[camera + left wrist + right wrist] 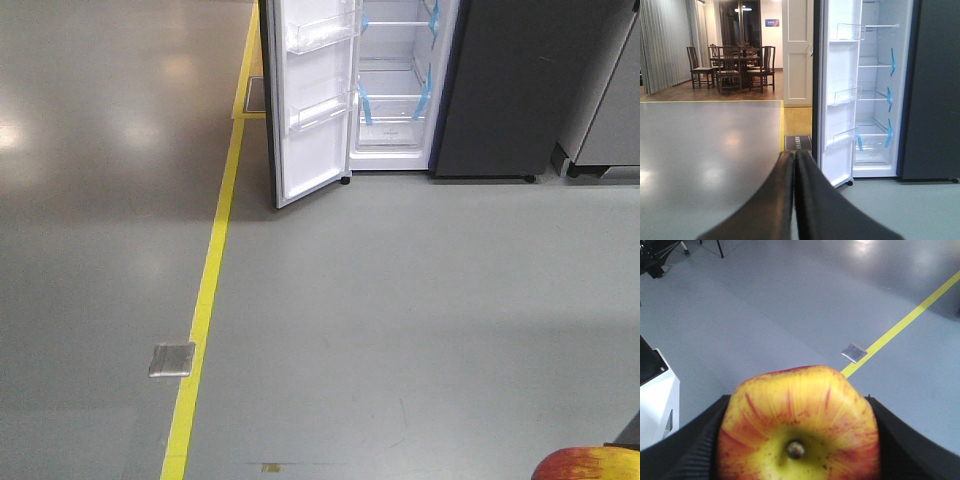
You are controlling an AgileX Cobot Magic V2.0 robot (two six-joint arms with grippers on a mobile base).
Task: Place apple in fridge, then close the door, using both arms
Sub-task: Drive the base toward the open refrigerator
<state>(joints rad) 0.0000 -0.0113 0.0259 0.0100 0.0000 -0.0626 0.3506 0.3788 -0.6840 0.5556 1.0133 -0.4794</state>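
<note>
A smooth grey floor [400, 320] is spread across the room, with soft glare patches seen on its left part. Nearest, the apple [797, 425] is clamped in the right gripper [797, 442], stem dimple turned to the wrist camera, and its black fingers [690, 450] are pressed against both sides. In the front view only the top of the fruit is caught at the lower right corner. The left gripper [795, 156] is held level, its fingers brought tightly together with nothing between them.

A wide stretch of open floor is found between the robot and the fridge [395, 75]. It is bounded on the left by a yellow line [205, 300], beside which a small metal plate [172, 359] is set flush.

Farther on, the door [310, 150] is swung wide on the left, its lower edge reaching out over the floor. Clear bins [320, 30] are fixed to its white inner face. The white interior is exposed, and glass shelves [395, 100] edged with blue tape [365, 105] are seen inside. A dark grey panel [500, 90] is shut beside the opening.

Beyond, a white panelled door [797, 50] and a dining table [735, 59] ringed by chairs [697, 67] are seen.
</note>
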